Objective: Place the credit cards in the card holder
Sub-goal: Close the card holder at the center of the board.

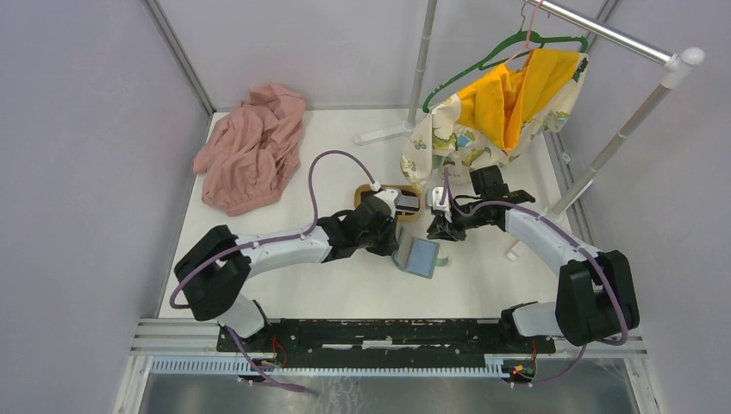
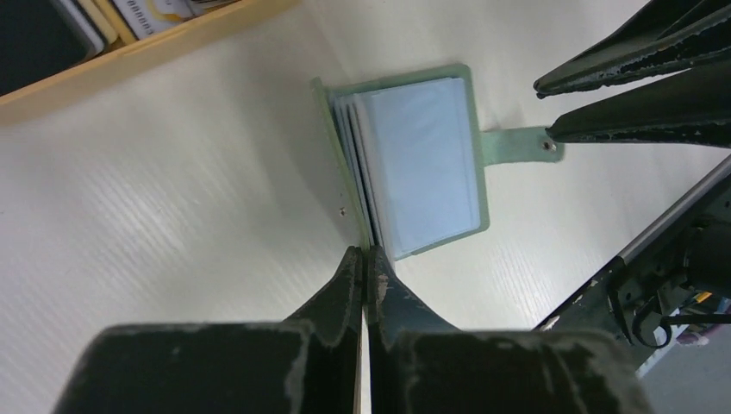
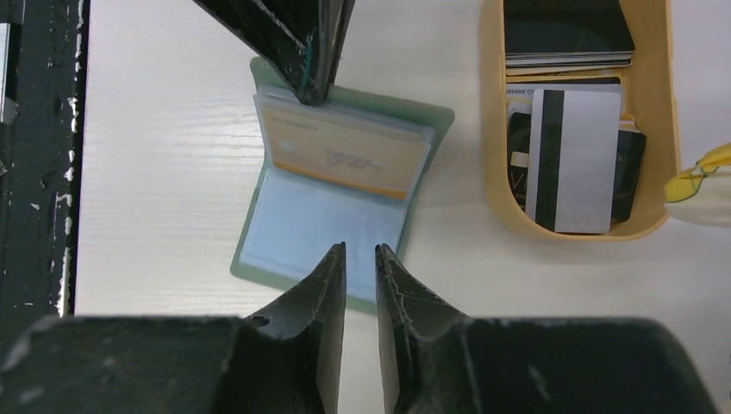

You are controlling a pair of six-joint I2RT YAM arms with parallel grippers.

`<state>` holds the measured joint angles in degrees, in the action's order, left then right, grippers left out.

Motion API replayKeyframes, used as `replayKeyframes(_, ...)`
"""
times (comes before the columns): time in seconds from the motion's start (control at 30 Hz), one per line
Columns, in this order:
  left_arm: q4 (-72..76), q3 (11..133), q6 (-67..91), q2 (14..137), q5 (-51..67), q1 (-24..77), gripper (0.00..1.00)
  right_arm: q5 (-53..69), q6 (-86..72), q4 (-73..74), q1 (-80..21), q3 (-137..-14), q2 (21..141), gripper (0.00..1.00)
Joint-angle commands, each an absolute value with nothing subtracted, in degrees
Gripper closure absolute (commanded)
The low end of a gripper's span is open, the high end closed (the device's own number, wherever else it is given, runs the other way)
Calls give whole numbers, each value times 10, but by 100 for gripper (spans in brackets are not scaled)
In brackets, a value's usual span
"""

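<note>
While gripping an edge of the open card holder (image 3: pixel 328 224) on the tabletop (image 3: pixel 155 172) with left pincer (image 2: pixel 366 259) clamped, holds right pincer (image 3: pixel 359 259) slightly apart above it, with credit cards (image 3: pixel 573 159) in wooden tray (image 3: pixel 493 129).

we call it a robot lab cell, grey partition walls (image 1: pixel 86 129) boxing in a white table (image 1: pixel 362 293), left arm (image 1: pixel 276 248) and right arm (image 1: pixel 543 233) bolted to a black rail (image 1: pixel 388 332) behind the jaws, metal garment rack (image 1: pixel 616 34) and pink cloth (image 1: pixel 250 151) beyond the jaws
</note>
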<state>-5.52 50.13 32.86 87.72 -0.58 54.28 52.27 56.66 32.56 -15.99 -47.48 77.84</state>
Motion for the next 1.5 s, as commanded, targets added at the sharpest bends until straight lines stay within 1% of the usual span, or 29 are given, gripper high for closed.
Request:
replayKeyframes(0.0, -86, 567, 292, 920, -27, 570, 95, 557, 601, 349, -140, -487, 753, 75)
replayKeyframes(0.1, -92, 599, 292, 944, -26, 584, 92, 550, 592, 346, -127, -486, 757, 75)
replayKeyframes(0.2, -94, 620, 293, 961, -25, 592, 92, 529, 588, 348, -120, -486, 766, 74)
replayKeyframes(0.27, -96, 623, 293, 962, -35, 594, 94, 507, 627, 378, -119, -492, 778, 74)
replayKeyframes(0.3, -96, 621, 293, 960, -44, 594, 96, 504, 649, 394, -117, -496, 781, 75)
replayKeyframes(0.37, -100, 614, 293, 949, -67, 594, 98, 519, 710, 433, -114, -491, 779, 75)
replayKeyframes(0.47, -112, 599, 285, 929, -99, 594, 98, 573, 901, 508, -114, -453, 757, 74)
replayKeyframes(0.5, -117, 594, 281, 919, -108, 593, 98, 586, 1019, 555, -114, -431, 748, 72)
replayKeyframes(0.53, -123, 589, 277, 911, -118, 593, 98, 590, 1130, 593, -114, -411, 741, 67)
replayKeyframes(0.6, -134, 581, 267, 899, -130, 593, 98, 599, 1223, 607, -115, -367, 729, 60)
replayKeyframes(0.67, -146, 575, 259, 888, -136, 592, 98, 598, 1268, 605, -122, -345, 724, 59)
replayKeyframes(0.73, -155, 572, 254, 883, -138, 592, 98, 590, 1275, 594, -140, -337, 724, 61)
replayKeyframes(0.8, -162, 572, 251, 881, -135, 592, 98, 571, 1247, 561, -169, -332, 724, 66)
replayKeyframes(0.9, -170, 572, 249, 879, -129, 592, 98, 516, 1121, 442, -221, -313, 718, 76)
replayKeyframes(0.97, -170, 574, 250, 876, -118, 592, 98, 473, 1045, 364, -250, -296, 713, 80)
replayKeyframes(1.03, -168, 577, 252, 877, -102, 592, 98, 443, 990, 319, -268, -294, 714, 83)
replayKeyframes(1.2, -142, 580, 258, 882, -49, 592, 98, 388, 934, 267, -283, -286, 728, 86)
replayKeyframes(1.47, -57, 579, 284, 919, 57, 592, 98, 349, 885, 206, -294, -271, 730, 86)
